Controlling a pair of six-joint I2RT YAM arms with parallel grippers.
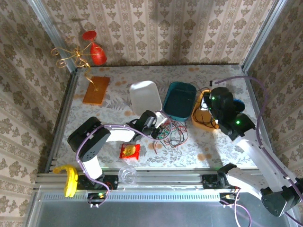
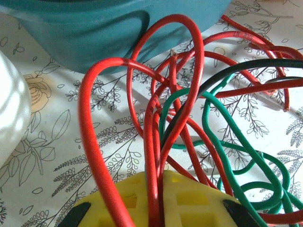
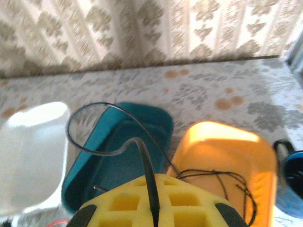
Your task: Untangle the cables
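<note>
**Flower-print table [image 1: 213,149]: two wires pinched**

The tangle of cables [image 1: 171,133] lies in front of the teal bin [image 1: 180,101], spread side to side. The left gripper [image 2: 158,198] is clamped on the red cable [image 2: 90,132]. Its loops stand upright toward the bin, with the green cable [image 2: 213,118] woven through them. The right gripper [image 3: 151,201] pinches the black cable [image 3: 142,151], which rises and arcs left over the teal bin. Its thin tail coils in the orange bin [image 3: 222,146].
</note>
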